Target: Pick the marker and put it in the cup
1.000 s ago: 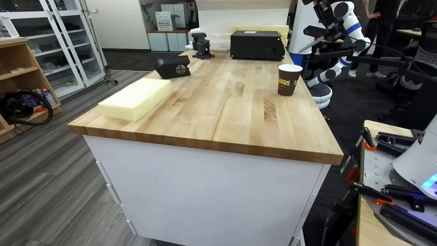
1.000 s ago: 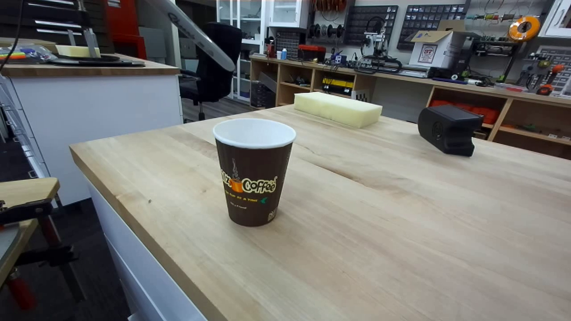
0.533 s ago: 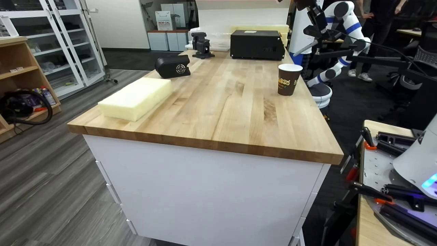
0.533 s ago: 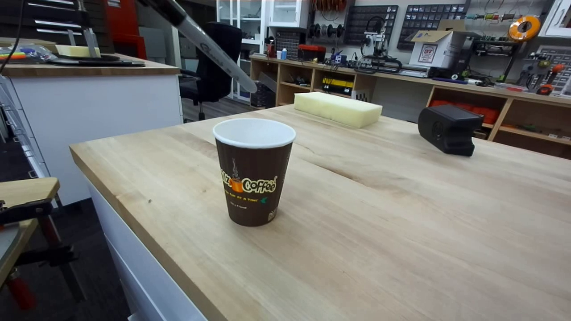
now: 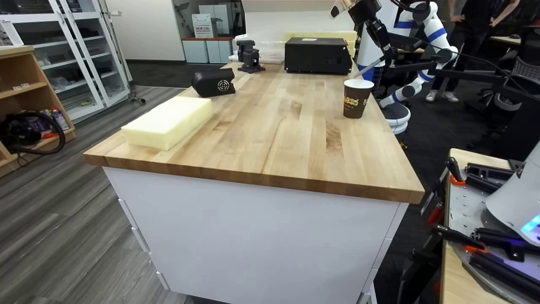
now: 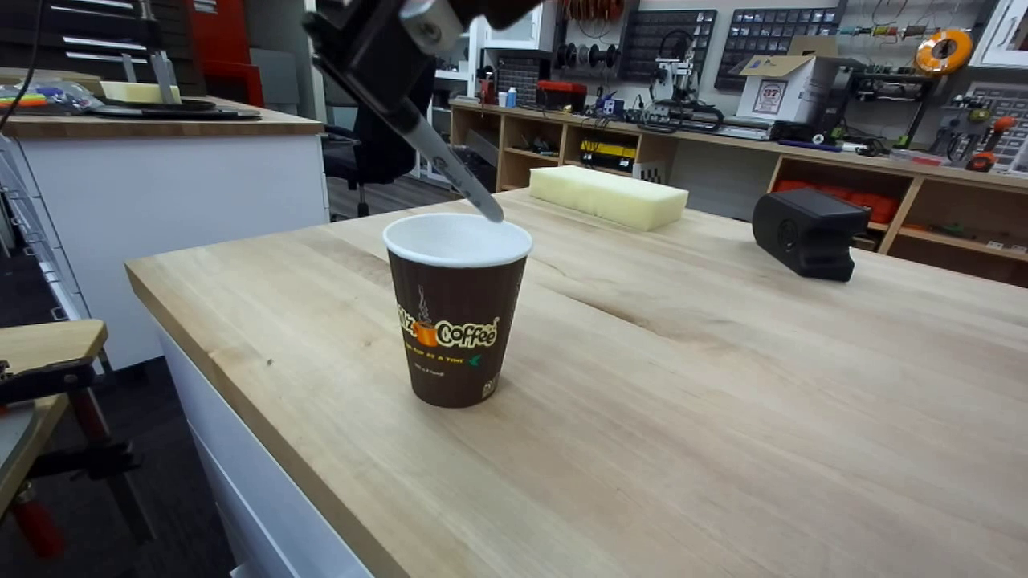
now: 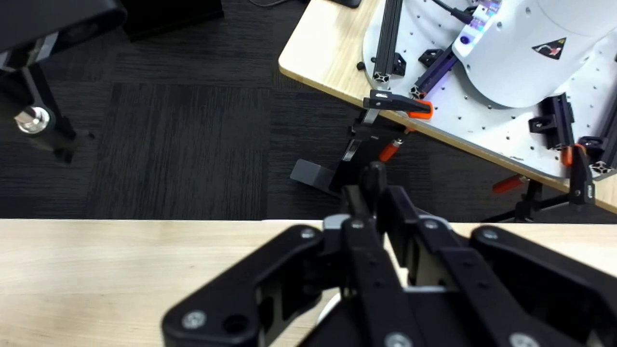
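Wrist view shows the claw clamped on the marker, which in an exterior view slants down to the far rim of the upright cup; touching or just above, I cannot tell. Best to centre the tip, steepen it, lower, then release. Inside the cup only white wall shows; its bottom is hidden.
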You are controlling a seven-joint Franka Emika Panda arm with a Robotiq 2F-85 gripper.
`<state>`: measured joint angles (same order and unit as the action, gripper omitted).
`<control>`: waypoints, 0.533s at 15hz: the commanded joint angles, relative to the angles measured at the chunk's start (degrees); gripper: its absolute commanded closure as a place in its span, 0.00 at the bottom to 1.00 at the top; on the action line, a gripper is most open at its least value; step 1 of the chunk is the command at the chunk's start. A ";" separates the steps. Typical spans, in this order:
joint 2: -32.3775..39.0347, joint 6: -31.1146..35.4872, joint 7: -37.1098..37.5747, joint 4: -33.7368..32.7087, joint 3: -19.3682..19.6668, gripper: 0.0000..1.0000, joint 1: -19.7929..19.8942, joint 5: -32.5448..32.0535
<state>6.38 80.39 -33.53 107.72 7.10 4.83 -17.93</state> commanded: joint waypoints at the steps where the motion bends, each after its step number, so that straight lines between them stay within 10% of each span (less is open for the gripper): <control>1: 2.26 -0.98 -1.86 -3.67 -0.80 0.54 1.32 1.28; 8: -3.00 1.97 0.43 -2.84 -2.94 0.09 -0.51 -0.44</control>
<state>7.63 80.45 -34.30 103.85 5.96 4.91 -17.52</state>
